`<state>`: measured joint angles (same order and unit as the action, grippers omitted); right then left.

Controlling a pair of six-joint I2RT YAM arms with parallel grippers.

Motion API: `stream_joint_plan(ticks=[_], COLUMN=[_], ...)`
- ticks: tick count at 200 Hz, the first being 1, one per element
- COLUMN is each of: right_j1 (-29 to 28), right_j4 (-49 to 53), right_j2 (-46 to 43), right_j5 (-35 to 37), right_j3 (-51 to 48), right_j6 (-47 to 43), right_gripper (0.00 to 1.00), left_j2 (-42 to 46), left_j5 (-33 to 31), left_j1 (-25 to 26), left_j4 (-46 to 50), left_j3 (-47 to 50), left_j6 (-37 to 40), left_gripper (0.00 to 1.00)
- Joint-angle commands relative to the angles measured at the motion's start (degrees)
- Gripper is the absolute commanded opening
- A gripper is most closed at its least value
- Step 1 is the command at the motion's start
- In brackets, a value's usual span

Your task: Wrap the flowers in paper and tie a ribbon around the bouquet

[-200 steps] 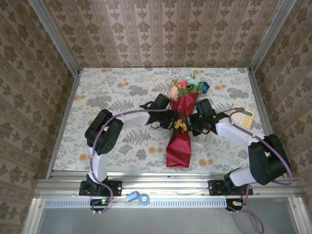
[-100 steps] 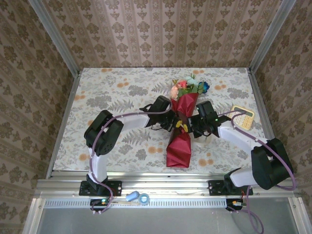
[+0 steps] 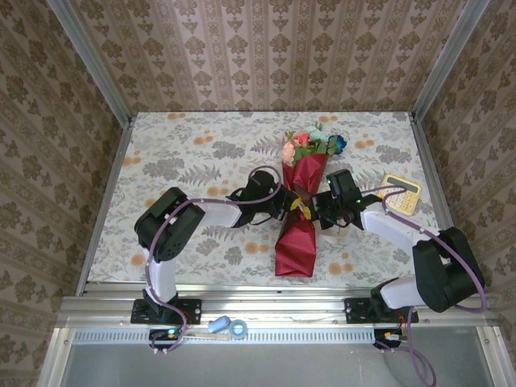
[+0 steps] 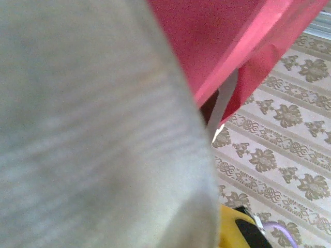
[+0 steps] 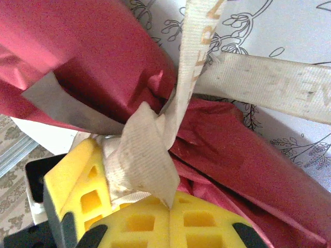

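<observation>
Crimson paper (image 5: pixel 103 57) wraps the bouquet (image 3: pixel 295 242), which lies lengthwise at the middle of the counter (image 3: pixel 185 145). The flowers (image 3: pixel 310 145) point at the far edge and stop just short of it. The cone's foot rests near the near edge without reaching it.

Open cloth runs from the bouquet to the left edge, broken by nothing but my left arm. On the right a yellow calculator (image 3: pixel 401 193) sits near the right edge, just beyond my right forearm, so that side is tighter.

Both my arms rise from the near corners, bend sharply at the elbows and reach inward, low over the cloth. They meet at the bouquet's waist from opposite sides. My left hand (image 3: pixel 282 201) is closed tight against the left flank of the paper. What it grips I cannot tell, since a blurred pale band lies right before that wrist camera.

My right hand (image 3: pixel 318 211) is clamped on the cream ribbon (image 5: pixel 199 62). A knotted loop sits on its yellow fingers (image 5: pixel 77 175), and two tails run off past the paper over the cloth.
</observation>
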<state>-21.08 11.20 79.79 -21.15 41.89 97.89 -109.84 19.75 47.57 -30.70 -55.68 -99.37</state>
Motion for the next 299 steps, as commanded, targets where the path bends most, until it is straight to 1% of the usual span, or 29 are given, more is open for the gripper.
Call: stream_joint_plan(ticks=[1,26,59,90,108,127,141,170,172,209,227,253,273,299], right_j1=[0.97,2.04,2.49,3.02,4.19,5.31,5.57,5.65,5.64,5.65,5.63,5.67,5.37,4.13], right_j4=[2.77,3.88,4.17,2.71,2.04,3.82,4.99,5.9,5.95,6.6,3.65,-1.62,-2.67,-2.29], right_j2=[2.34,2.91,4.12,5.43,5.74,4.97,3.52,0.23,-1.14,-7.62,-7.82,-4.39,-1.69,-1.34], right_j5=[-2.63,-3.19,-4.06,-5.26,-6.01,-5.84,-5.53,-4.95,-4.89,0.05,2.07,2.65,2.35,2.38], right_j3=[-0.89,0.0,0.12,-0.05,0.63,2.27,3.08,3.07,3.03,2.24,1.63,1.89,3.71,4.05], right_j6=[-0.32,-1.69,-2.79,-2.64,-3.11,-4.55,-4.57,-2.4,-2.23,2.77,6.08,9.27,9.91,11.51], right_gripper=[0.0,0.0,0.0,0.0,0.0,0.0,0.04,0.18,0.19,0.25,0.26,0.24,0.24,0.26], left_j2=[0.6,0.78,1.34,-2.08,-2.73,-2.73,-2.59,-2.8,-2.89,-3.1,-3.0,-3.08,-3.1,-3.14], left_j5=[-4.72,-6.38,-7.43,-7.09,-6.9,-6.92,-7.08,-6.57,-6.52,-6.49,-6.35,-6.3,-6.34,-6.48], left_j1=[0.02,0.81,0.82,1.37,1.81,2.04,2.09,2.17,2.17,2.24,2.22,2.23,2.32,2.41], left_j4=[-11.13,-14.89,-17.39,-26.73,-27.55,-28.37,-28.86,-29.85,-29.86,-30.43,-30.12,-30.14,-30.09,-30.16], left_j3=[1.97,4.75,6.47,6.91,7.46,8.55,9.49,10.23,10.22,10.33,10.33,10.43,10.65,10.84], left_j6=[-0.31,-1.26,0.4,-0.36,-0.47,-0.68,-0.95,-1.17,-1.24,-1.44,-1.45,-1.48,-1.59,-1.79], left_gripper=[0.0,0.0,0.0,0.0,0.0,0.0,0.0,0.0,0.0,0.0,0.0,0.0,0.0,0.0])
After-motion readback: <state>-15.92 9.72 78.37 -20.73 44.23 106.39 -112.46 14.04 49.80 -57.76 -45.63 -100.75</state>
